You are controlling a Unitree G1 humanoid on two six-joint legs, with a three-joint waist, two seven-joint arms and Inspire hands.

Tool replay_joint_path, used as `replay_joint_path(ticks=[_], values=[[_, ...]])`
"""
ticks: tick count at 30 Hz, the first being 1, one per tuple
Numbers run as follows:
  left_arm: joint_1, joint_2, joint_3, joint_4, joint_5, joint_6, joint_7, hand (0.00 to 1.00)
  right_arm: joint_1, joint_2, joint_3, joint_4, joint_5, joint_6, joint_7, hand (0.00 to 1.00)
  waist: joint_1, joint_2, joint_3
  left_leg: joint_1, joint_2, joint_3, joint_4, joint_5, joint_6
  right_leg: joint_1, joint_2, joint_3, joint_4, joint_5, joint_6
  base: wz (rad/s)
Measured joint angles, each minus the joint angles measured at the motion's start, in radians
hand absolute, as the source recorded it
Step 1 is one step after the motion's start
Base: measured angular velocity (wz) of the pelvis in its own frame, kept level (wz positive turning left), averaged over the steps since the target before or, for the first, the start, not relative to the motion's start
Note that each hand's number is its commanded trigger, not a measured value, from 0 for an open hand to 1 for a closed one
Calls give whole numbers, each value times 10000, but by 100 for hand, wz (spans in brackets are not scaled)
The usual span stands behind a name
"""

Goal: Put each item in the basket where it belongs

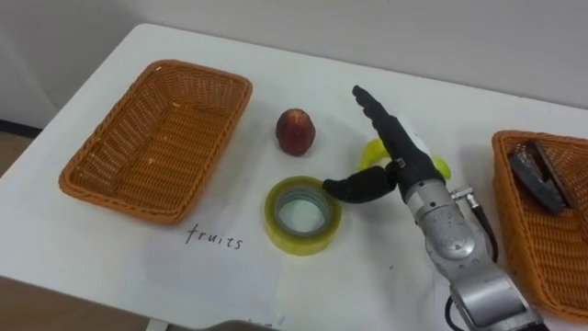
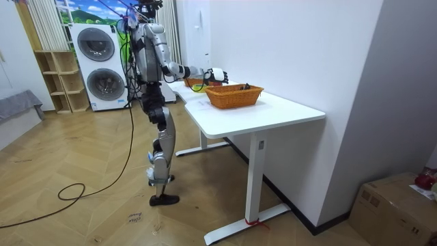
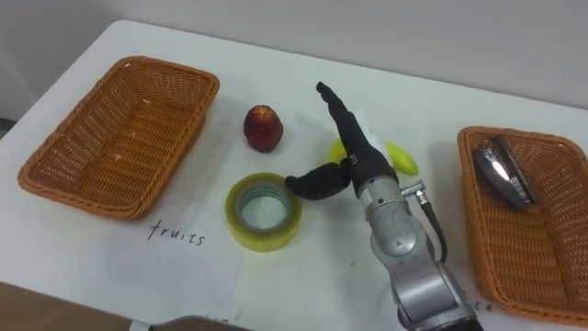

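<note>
The robot stands upright on the wooden floor (image 2: 82, 150) at the long side of the white desk (image 2: 287, 111), with its right hand (image 2: 217, 74) reaching over the desktop. A wicker basket (image 2: 234, 95) sits on the desk just beside that hand, and a second basket (image 2: 194, 83) is at the desk's far end. Beyond the desk stand stacked washing machines (image 2: 102, 65) and a wooden shelf (image 2: 58, 82). A cardboard box (image 2: 399, 212) lies past the desk's near end.

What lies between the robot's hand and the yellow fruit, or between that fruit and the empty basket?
Nothing blocks the right hand, open over the yellow fruit. Toward the left basket, a red fruit and a tape roll lie between.
</note>
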Motion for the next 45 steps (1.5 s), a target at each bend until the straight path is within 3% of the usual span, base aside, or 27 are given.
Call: replay_joint_path(ticks=[20,33,45], values=[[-130,-6,-85,0,62,40,28,0,-160,-65,790,17,21,3,-2,0,35,-24,6,145,3,-18,-102,7,-4,66,7,5,-5,0,1,0],[-227,-7,-42,-380,171,63,342,0,-184,-27,807,339,-3,16,21,0,81,-148,5,148,0,-86,-114,11,-7,69,13,-3,-5,-1,1,0],[-275,-11,136,-373,233,81,314,0,-181,-38,805,459,-357,112,1132,0,297,-273,21,149,1,-73,-76,10,-10,70,15,-36,-8,0,1,0]])
